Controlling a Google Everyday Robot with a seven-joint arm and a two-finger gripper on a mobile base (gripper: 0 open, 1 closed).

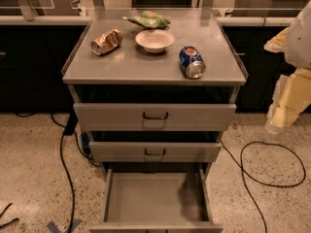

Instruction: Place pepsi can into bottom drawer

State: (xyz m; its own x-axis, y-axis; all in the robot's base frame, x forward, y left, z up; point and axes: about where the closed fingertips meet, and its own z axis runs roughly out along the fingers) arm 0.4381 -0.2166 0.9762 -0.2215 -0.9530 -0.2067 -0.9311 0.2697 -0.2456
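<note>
A: Where is the pepsi can (192,61)?
B: It lies on its side on the cabinet (121,69) top, front right. The white bowl (154,40) sits top centre, the crushed gold-brown can (106,41) top left, and the green bag (148,19) top rear.
A: Drawer? Gripper?
B: The bottom drawer (146,198) stands pulled open at the cabinet's foot. The gripper (284,110) hangs right of the cabinet, beside the upper drawer fronts, touching nothing. Wide or narrow: cannot tell.

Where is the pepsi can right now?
The pepsi can lies on its side on the cabinet top, right of the white bowl. The gripper hangs beyond the cabinet's right edge, apart from it.
</note>
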